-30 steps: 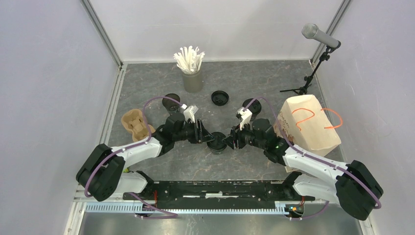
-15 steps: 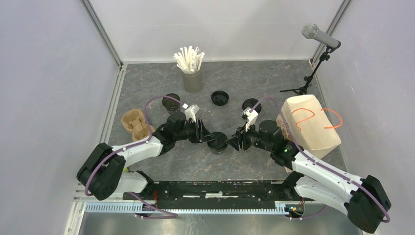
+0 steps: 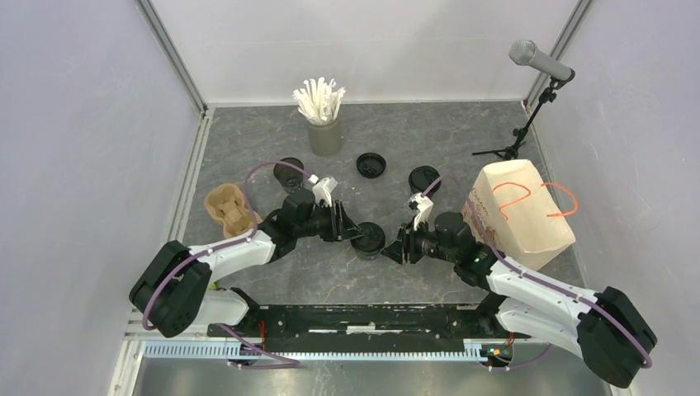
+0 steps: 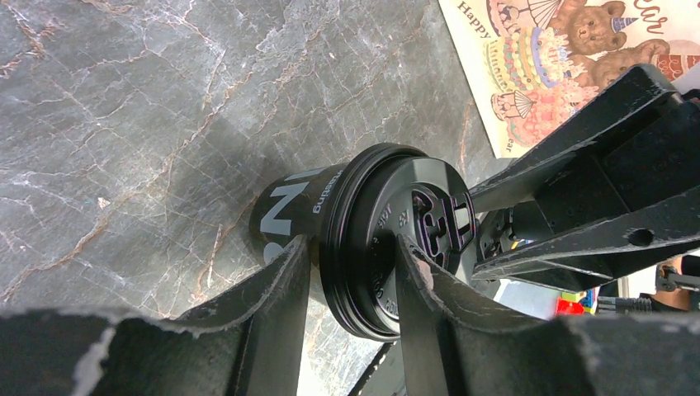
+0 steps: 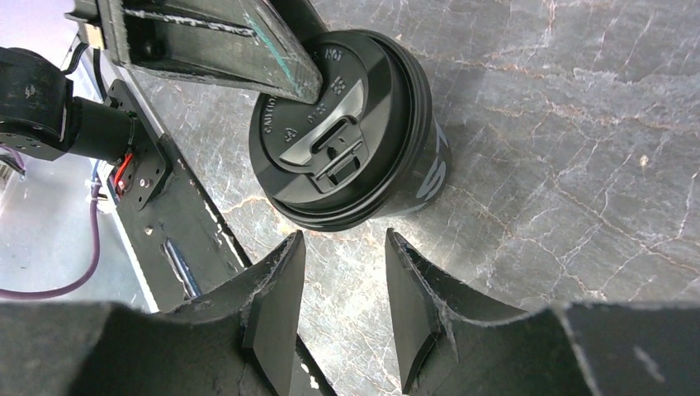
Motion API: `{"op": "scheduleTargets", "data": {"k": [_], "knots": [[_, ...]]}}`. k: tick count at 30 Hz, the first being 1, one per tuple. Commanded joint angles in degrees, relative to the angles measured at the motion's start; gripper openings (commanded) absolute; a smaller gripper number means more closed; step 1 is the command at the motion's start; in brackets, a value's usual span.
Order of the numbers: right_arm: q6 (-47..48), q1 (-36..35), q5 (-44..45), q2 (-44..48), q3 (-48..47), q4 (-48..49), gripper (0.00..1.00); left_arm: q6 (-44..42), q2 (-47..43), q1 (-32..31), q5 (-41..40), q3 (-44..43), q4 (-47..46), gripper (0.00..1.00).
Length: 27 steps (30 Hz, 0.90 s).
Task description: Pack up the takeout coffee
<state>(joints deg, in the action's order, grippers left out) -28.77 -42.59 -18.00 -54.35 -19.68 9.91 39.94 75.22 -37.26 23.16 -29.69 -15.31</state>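
At frame centre, lidded black tapered disposable cup (image 3: 369,239) standing upright on grey marbled tabletop (image 3: 396,132). Left gripper (image 4: 355,252) pinching its lid rim between fingers. Right gripper (image 5: 342,243) hovering just beside cup, fingers spread, touching nothing.

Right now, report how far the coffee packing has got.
Done: two cups have their lids on. In hand: the left jaws pinch one lid's rim; the right jaws stand open, just clear of it. Left: the carrier holds no cup, and two more cups, one lidded, and a loose lid sit at the back.
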Motion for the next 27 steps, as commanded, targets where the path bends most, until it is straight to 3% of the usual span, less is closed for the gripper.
{"op": "scheduleTargets", "data": {"k": [1,16,27], "knots": [[-3.5,0.3,-0.4,-1.1,1.4,6.0,0.47,-4.6,2.3,-0.9,-3.8,1.6,10.0,0.47],[-9.6,1.2,-0.4,-2.2,4.7,12.1,0.46,-4.5,2.4,-1.9,-5.7,1.2,11.2,0.46],[-16.0,2.6,3.0,-3.2,13.9,17.8,0.41,-4.1,3.2,-2.8,-7.0,1.7,11.2,0.45]]}}
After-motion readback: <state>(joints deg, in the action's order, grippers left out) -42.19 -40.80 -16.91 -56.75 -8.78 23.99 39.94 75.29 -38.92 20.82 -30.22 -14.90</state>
